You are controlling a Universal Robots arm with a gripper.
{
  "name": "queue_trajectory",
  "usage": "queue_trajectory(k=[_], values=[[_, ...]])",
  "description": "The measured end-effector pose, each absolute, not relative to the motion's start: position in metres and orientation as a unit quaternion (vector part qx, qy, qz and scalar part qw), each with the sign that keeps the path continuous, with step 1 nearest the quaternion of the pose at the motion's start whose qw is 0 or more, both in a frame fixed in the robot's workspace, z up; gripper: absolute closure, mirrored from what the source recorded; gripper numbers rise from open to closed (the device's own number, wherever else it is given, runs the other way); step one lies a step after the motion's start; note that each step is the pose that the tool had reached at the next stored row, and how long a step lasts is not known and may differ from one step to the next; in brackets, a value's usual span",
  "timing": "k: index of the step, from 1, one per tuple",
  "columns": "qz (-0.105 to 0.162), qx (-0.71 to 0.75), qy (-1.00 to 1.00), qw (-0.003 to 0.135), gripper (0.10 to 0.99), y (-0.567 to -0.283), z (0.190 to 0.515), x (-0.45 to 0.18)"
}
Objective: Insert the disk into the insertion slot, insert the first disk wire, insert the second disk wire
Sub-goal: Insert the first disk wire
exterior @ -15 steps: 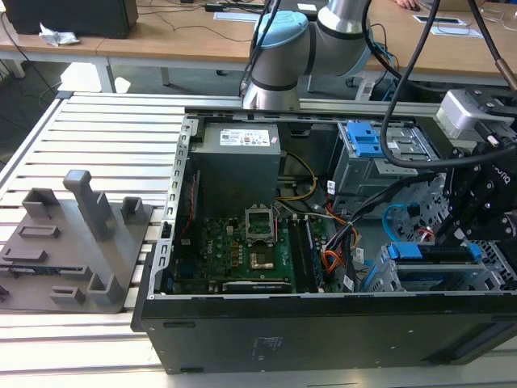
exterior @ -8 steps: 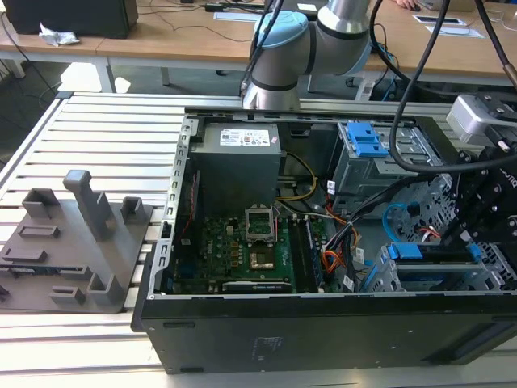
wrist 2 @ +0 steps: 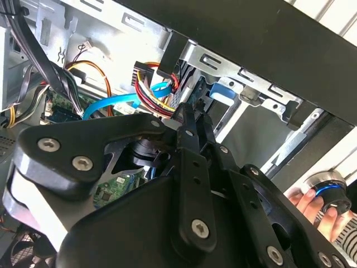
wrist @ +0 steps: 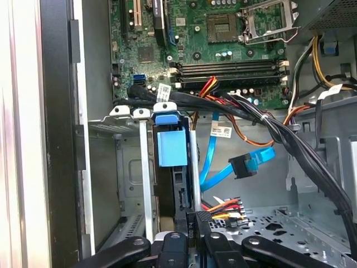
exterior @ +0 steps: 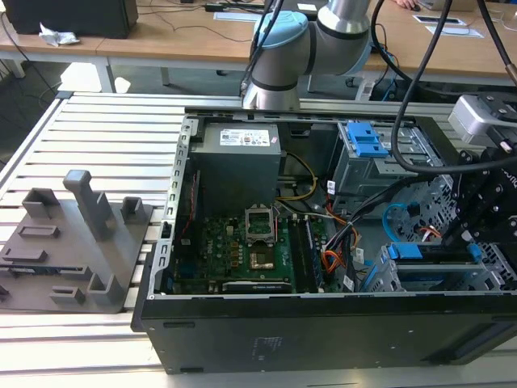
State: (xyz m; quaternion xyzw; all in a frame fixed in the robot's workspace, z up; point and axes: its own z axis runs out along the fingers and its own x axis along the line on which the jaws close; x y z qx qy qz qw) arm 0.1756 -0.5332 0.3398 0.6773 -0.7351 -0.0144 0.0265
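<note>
Gripper (wrist: 195, 224) at disk (wrist: 170, 148) — rear edge hidden; second disk wire (wrist: 245, 165) unplugged.

Second disk wire (wrist: 211, 148) is light blue, its plug (wrist: 244, 166) seemingly dark.

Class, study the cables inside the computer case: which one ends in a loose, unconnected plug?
The light-blue cable: its dark plug hangs free, unlike the black bundle and orange cable.
</note>
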Motion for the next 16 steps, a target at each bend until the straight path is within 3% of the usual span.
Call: queue_trajectory(k=[16], values=[[-0.019, 0.679, -0.734, 0.023, 0.906, -0.5363, 0.3392, 0.1761]])
